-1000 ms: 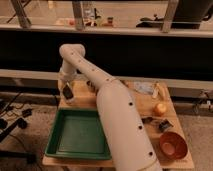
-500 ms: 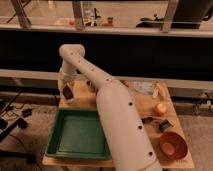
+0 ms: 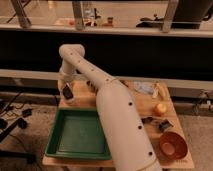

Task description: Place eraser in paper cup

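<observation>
My arm reaches from the lower right across the wooden table (image 3: pixel 145 105) to its far left corner. The gripper (image 3: pixel 67 92) hangs there pointing down, just beyond the far left corner of the green tray (image 3: pixel 80 134). A small whitish shape (image 3: pixel 70 99) right under the gripper looks like the paper cup and is mostly hidden by it. A dark patch shows at the gripper's tip. I cannot tell whether it is the eraser, and no other eraser shows clearly on the table.
An orange-brown bowl (image 3: pixel 172 145) sits at the front right. A yellow-orange fruit (image 3: pixel 160 108), two small dark objects (image 3: pixel 150 120) (image 3: pixel 165 125) and a clear wrapper (image 3: pixel 145 88) lie on the right half. A dark wall and railing run behind the table.
</observation>
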You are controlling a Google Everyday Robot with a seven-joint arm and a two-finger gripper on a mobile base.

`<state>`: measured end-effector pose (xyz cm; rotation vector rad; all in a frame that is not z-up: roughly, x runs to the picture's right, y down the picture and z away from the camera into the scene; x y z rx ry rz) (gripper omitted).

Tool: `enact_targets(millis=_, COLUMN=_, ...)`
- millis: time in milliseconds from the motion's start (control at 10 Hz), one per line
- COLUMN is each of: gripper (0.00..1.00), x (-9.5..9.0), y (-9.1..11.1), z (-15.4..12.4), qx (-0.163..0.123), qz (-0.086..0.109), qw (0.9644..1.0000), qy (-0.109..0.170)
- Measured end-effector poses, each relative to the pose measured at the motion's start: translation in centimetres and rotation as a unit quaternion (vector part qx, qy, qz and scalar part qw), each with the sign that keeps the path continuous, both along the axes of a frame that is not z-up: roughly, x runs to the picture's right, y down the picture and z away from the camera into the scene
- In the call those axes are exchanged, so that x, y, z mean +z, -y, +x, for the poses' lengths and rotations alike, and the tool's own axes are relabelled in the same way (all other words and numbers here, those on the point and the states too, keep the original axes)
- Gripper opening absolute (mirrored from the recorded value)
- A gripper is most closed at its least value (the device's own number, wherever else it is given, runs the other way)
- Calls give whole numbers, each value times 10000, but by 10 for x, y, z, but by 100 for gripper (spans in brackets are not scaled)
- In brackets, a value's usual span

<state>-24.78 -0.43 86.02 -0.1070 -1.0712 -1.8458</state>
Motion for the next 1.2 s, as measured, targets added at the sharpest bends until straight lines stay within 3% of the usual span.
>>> enact_targets(millis=900, gripper=14, x=0, y=0, z=0, qx=1, qz=1, qw=10000, qy=1)
enact_targets(millis=1000, gripper=40, x=0, y=0, z=0, qx=1, qz=1, qw=10000, qy=1)
enact_targets(millis=1200, gripper=60, x=0, y=0, z=0, qx=1, qz=1, qw=10000, qy=1)
